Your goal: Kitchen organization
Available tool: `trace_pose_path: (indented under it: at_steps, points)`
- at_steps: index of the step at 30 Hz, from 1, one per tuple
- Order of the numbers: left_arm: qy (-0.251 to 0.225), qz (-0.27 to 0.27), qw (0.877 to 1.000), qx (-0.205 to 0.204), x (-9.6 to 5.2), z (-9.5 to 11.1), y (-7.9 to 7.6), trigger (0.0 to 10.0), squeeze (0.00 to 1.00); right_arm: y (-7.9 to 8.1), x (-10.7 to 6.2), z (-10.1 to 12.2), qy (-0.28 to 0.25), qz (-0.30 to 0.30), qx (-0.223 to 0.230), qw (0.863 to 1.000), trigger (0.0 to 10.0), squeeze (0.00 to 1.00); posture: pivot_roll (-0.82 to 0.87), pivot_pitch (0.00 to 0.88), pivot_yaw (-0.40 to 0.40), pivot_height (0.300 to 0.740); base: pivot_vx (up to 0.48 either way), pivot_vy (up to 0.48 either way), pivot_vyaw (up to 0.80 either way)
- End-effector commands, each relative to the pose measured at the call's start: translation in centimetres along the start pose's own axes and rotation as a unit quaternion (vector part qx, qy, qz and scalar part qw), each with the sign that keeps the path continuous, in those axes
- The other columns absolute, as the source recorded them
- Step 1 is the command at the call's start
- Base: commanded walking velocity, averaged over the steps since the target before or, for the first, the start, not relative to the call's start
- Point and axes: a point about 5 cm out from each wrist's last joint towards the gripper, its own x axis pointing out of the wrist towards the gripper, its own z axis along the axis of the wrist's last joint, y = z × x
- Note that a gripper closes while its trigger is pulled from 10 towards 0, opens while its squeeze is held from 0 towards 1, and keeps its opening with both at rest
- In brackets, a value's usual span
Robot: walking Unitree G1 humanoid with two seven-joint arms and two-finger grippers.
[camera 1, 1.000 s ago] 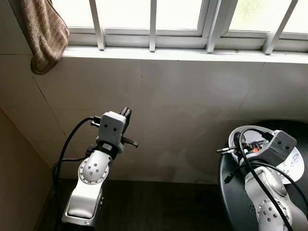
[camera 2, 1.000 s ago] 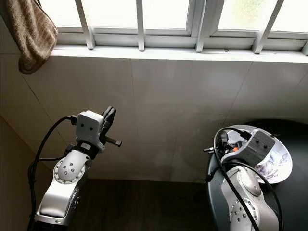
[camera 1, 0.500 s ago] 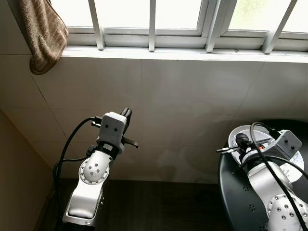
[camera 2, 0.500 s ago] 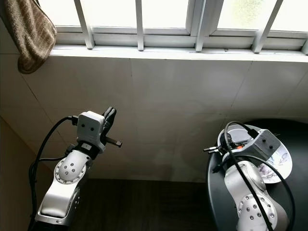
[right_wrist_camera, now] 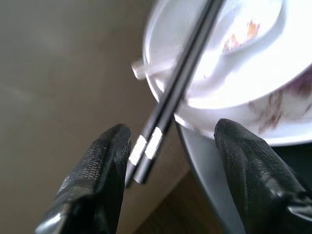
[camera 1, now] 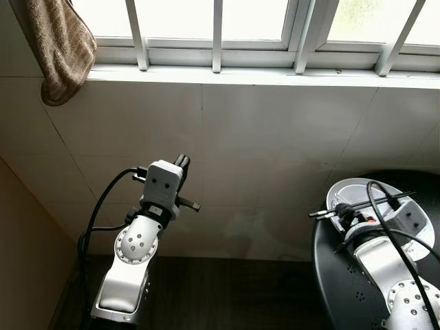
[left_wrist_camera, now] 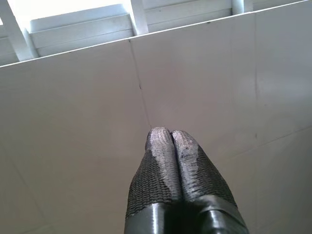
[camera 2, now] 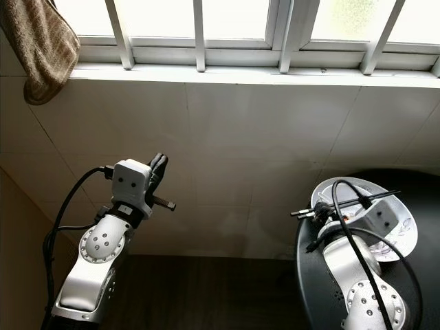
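Observation:
A white bowl [camera 1: 359,190] with food smears stands on a white plate [right_wrist_camera: 207,148] at the edge of a round black table [camera 1: 331,275]. A pair of black chopsticks [camera 2: 344,203] lies across the bowl's rim, their ends sticking out past the table edge. A white spoon [right_wrist_camera: 243,34] rests inside the bowl. My right gripper [right_wrist_camera: 173,134] is open, its fingers either side of the chopsticks' [right_wrist_camera: 161,122] protruding ends; one pad is close to them. My left gripper [left_wrist_camera: 170,141] is shut on nothing, raised before the tiled wall.
A brown towel [camera 1: 63,49] hangs at the upper left by the barred window [camera 1: 218,31]. The white sill [camera 1: 261,75] runs above the tiled wall [camera 1: 275,137]. Dark floor [camera 1: 220,295] lies between my arms.
My right wrist has drawn back down and to the right, uncovering the bowl and the chopsticks across it. The left arm has hardly moved.

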Motion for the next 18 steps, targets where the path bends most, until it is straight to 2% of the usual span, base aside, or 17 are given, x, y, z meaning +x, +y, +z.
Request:
trace_pose_path:
  at_steps: [1,14,18]
  points:
    - [0.001,-0.004,1.0,0.003,0.1,-0.1,-0.3,10.0,0.0,0.6,0.8,-2.1,0.05,0.015,0.033,0.998,10.0,0.0,0.1,0.0,-0.052,0.74,0.0,0.0,0.0]
    - [-0.002,-0.002,1.0,0.006,0.1,0.0,-0.2,10.0,0.0,1.3,2.0,-2.0,0.054,0.04,0.021,0.997,10.0,0.0,0.11,0.0,-0.057,0.74,0.0,0.0,0.0]
    - [-0.001,-0.002,1.0,0.007,0.1,0.0,-0.2,10.0,0.0,1.8,2.1,-2.1,0.055,0.054,0.033,0.996,10.0,0.0,0.11,0.0,-0.055,0.74,0.0,0.0,0.0]
